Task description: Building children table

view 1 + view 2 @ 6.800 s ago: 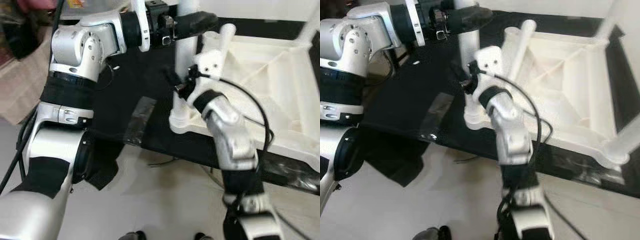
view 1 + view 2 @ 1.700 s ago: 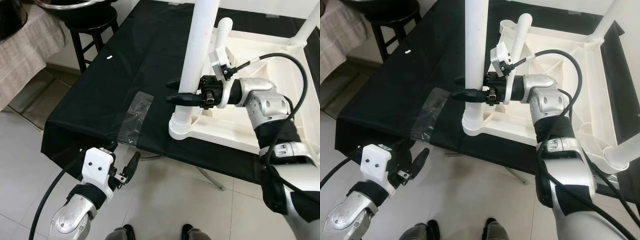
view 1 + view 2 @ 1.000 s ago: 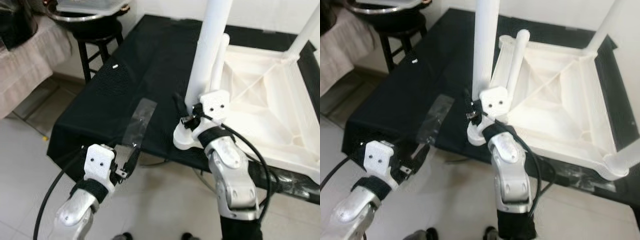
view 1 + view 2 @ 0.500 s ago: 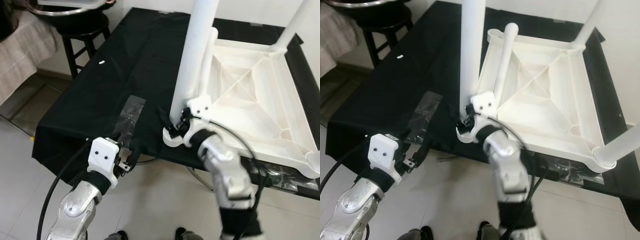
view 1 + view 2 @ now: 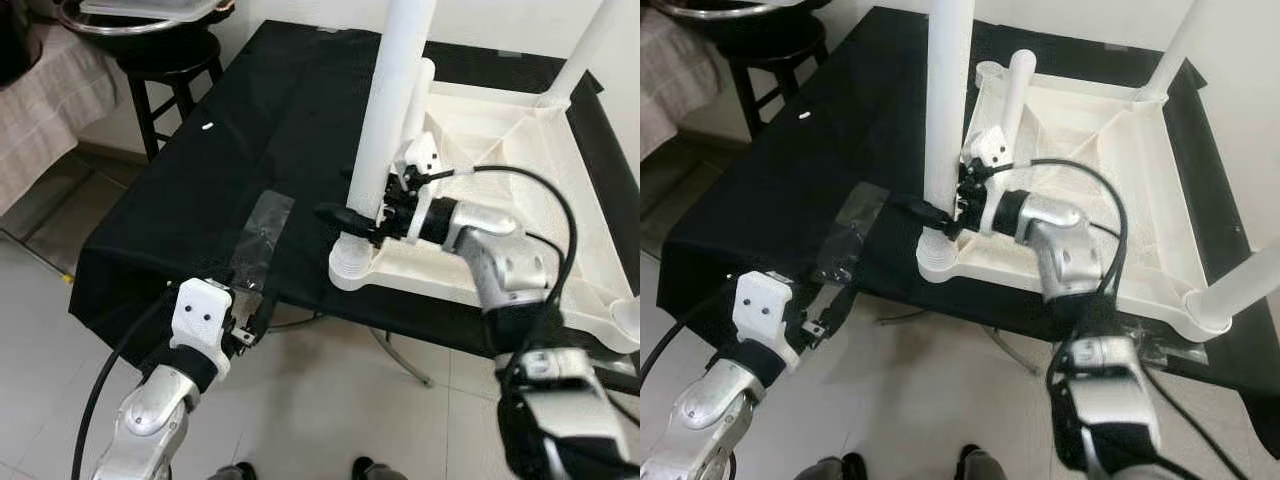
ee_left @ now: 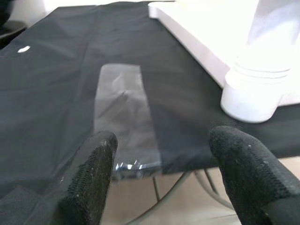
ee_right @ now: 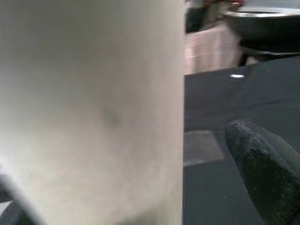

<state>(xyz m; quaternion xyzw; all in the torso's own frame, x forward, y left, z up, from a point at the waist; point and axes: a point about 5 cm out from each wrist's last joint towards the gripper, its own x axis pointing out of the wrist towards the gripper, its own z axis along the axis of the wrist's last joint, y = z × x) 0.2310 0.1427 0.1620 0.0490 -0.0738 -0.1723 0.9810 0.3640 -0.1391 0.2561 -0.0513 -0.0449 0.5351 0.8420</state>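
We are seeing bright, even indoor light in head views; both sharp. White table frame (image 5: pixel 500 150) is blowing out toward glare against black cloth (image 5: pixel 250 130). Left wrist view is overexposing white leg socket (image 6: pixel 255 89); fingertips (image 6: pixel 96 168) soft. Right wrist view is blurring close white leg (image 7: pixel 89 108), dimmer background.

Pale glossy tiled floor (image 5: pixel 330 420) is reflecting light; a dark round wooden stool (image 5: pixel 165 60) is standing upper left.
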